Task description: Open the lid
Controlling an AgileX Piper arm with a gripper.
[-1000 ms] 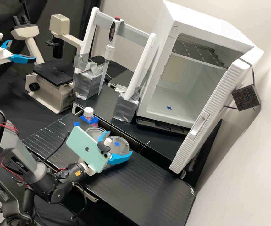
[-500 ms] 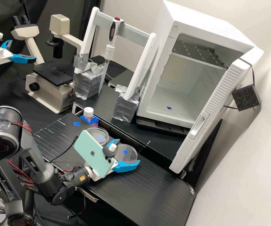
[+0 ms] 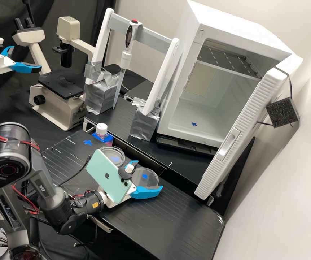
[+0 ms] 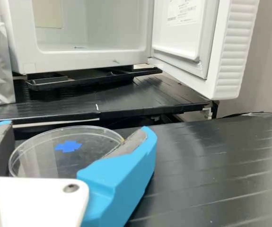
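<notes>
In the high view, my gripper point(image 3: 149, 174) is low over the front bench, its blue fingers shut on a round clear lid point(image 3: 152, 177) with a blue cross mark. The fingers stand wide apart, at opposite sides of its rim. Just behind and to the left, a second clear round dish point(image 3: 108, 153), also blue-marked, sits on the bench, partly behind the phone. In the wrist view, my gripper point(image 4: 77, 126) has the clear lid point(image 4: 95, 138) lying flat between its fingers. Whether it touches the bench is hard to tell.
A pale green phone point(image 3: 106, 177) is mounted on the arm. Beyond the dishes are a white-capped bottle point(image 3: 101, 129), a pipette stand point(image 3: 141, 34) and a white incubator point(image 3: 166, 104) with its door swung wide. A microscope point(image 3: 63, 86) stands at the left. The black front bench point(image 3: 177, 213) extends rightward.
My gripper and the blue-marked lid have moved together to the right and toward the bench's front edge, mostly in the first half second. The other dish now shows more behind the phone.
</notes>
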